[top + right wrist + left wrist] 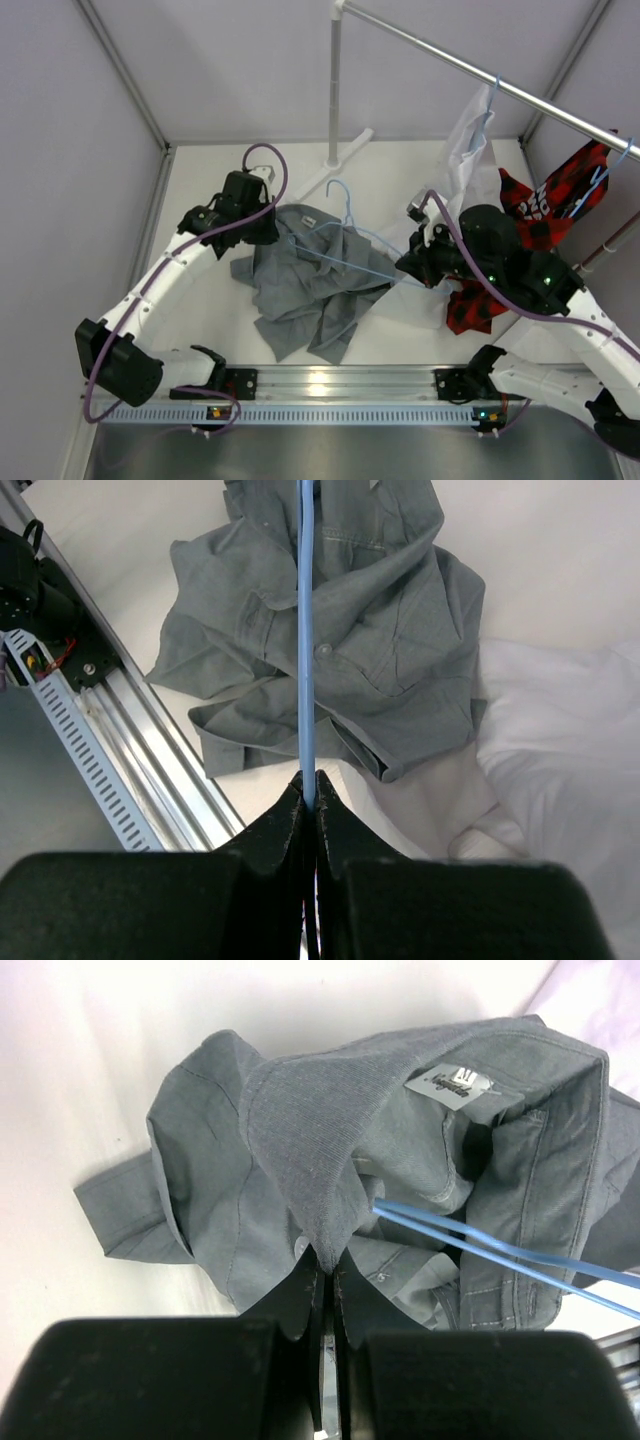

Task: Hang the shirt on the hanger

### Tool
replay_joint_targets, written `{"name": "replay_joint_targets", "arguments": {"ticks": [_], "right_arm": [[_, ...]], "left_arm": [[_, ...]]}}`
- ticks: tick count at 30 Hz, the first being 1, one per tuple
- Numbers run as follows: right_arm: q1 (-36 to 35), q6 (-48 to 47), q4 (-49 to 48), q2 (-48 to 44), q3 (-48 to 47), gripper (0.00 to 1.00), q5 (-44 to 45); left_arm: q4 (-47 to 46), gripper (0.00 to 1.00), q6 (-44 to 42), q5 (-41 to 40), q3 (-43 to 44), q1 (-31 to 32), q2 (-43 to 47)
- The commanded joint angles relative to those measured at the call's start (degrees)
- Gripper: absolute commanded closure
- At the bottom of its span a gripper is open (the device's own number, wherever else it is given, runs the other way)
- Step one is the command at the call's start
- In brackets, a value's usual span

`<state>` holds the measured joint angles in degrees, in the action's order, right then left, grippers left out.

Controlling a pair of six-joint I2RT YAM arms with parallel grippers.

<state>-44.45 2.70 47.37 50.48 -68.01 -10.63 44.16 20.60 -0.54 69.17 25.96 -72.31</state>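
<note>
Pinching grey fabric with my left hand [325, 1260], fingers pressed together on a fold of the shirt [300, 1130] close to the collar; neck label showing inside; a cuff lies flat beside it; the shirt sits crumpled on the white bench [200, 310], between my two arms; my right hand [308, 788] is pressed together on the thin light-blue hanger [307, 630], gripping one end of its frame; the hanger runs across the top of the shirt, its far end tucked into the fabric by the collar, its hook [340, 195] toward the back; a white shirt [468, 130] and a red-and-black garment [545, 205] hang from the rail [430, 44] at rear right.
</note>
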Motion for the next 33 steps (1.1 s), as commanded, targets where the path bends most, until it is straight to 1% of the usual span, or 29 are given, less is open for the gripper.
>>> {"name": "replay_joint_targets", "arguments": {"ticks": [1, 4, 7, 9, 12, 17, 20, 21, 24, 25, 26, 28, 30, 32, 33], "right_arm": [[0.7, -1.3, 1.2, -1.4, -3.1, 1.0, 2.1], [0.7, -1.4, 1.3, -1.3, -3.9, 1.0, 2.9], [0.7, -1.5, 0.8, 0.0, -4.3, 1.0, 2.9], [0.6, -1.8, -0.4, 1.7, -3.9, 1.0, 2.7], [0.8, -2.0, -4.0, 4.4, -2.9, 1.0, 0.4], [0.7, -1.0, -15.5, 8.3, 0.3, 1.0, -4.5], [0.9, -1.2, -21.6, 10.3, 1.4, 1.0, -5.6], [0.9, -1.6, -23.3, 10.7, 2.5, 1.0, -6.3], [3.5, -2.3, -31.4, 10.8, 6.6, 1.0, -14.5], [6.3, -2.0, -33.6, 10.8, 7.8, 1.0, -18.9], [7.7, 0.0, -35.8, 10.8, 8.8, 1.0, -20.3], [10.6, 1.9, -41.5, 11.2, 11.5, 1.0, -21.6], [10.6, 1.9, -45.3, 11.5, 13.8, 1.0, -21.0], [10.4, 1.0, -45.0, 12.9, 13.9, 1.0, -19.4], [10.3, 0.2, -42.8, 14.1, 11.5, 1.0, -18.1]], "left_arm": [[-0.2, 1.0, -0.8, -2.0, 3.0, -0.1, -0.9], [-0.1, 1.0, -0.8, -1.9, 3.6, -0.2, -1.3], [-0.1, 1.0, -0.7, 0.3, 3.9, -0.2, -1.3], [-0.2, 1.0, -0.6, 4.9, 4.0, -0.1, -1.1], [-0.2, 1.0, -0.5, 7.9, 4.2, -0.1, -0.4], [-0.2, 1.0, -0.9, 9.9, 4.7, -0.1, 1.9], [0.0, 1.0, -2.3, 11.9, 5.6, -0.1, 4.7], [0.4, 1.0, -2.8, 13.9, 5.9, -0.1, 5.2], [3.6, 1.0, -5.5, 16.0, 7.6, 0.1, 5.9], [4.7, 1.0, -6.9, 16.4, 8.0, 0.1, 6.0], [6.4, 1.0, -7.5, 16.4, 8.3, 0.1, 6.1], [7.7, 1.0, -8.8, 15.3, 8.4, 0.1, 7.0], [9.1, 1.0, -9.1, 14.3, 8.7, 0.3, 7.6], [10.0, 1.0, -9.1, 12.6, 9.5, 0.4, 8.4], [10.7, 1.0, -9.1, 11.8, 10.6, 0.4, 8.5]]}}
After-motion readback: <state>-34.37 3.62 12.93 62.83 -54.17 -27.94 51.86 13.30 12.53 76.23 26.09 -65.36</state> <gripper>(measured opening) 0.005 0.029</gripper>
